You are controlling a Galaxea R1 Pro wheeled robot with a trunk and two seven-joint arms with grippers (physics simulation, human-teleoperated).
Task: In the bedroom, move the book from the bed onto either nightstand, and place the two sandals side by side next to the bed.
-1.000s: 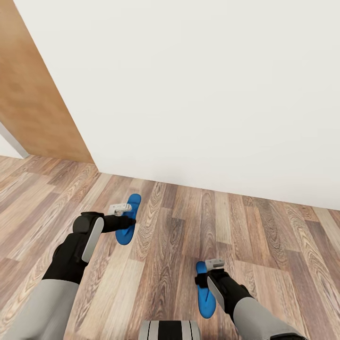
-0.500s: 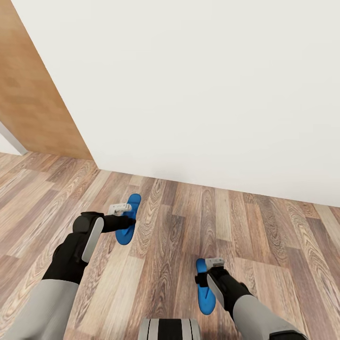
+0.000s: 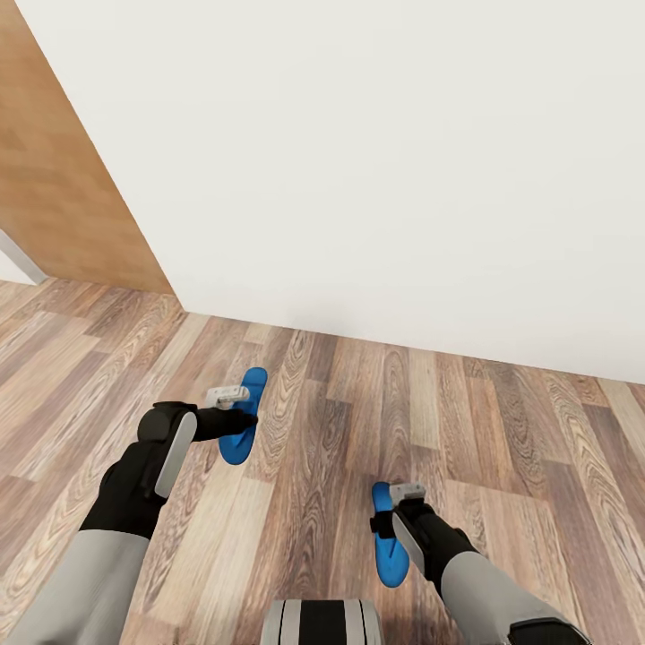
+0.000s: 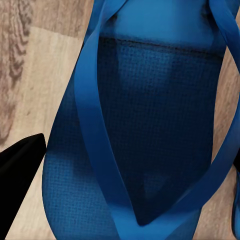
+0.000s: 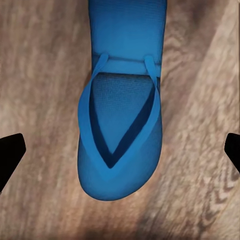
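On a wood-plank floor (image 3: 502, 430) before a plain white wall (image 3: 403, 179), the robot's two arms hang low, each over a blue sandal. The left gripper (image 3: 235, 408) sits above the left-hand sandal (image 3: 242, 439), whose straps crowd its wrist view (image 4: 145, 125); whether those fingers grip it cannot be told. The right gripper (image 3: 403, 512) is spread wide, its dark fingertips (image 5: 10, 155) well clear on either side of the second sandal (image 5: 122, 130), which lies flat. The two sandals lie apart. A wooden panel (image 3: 63, 197) stands at left
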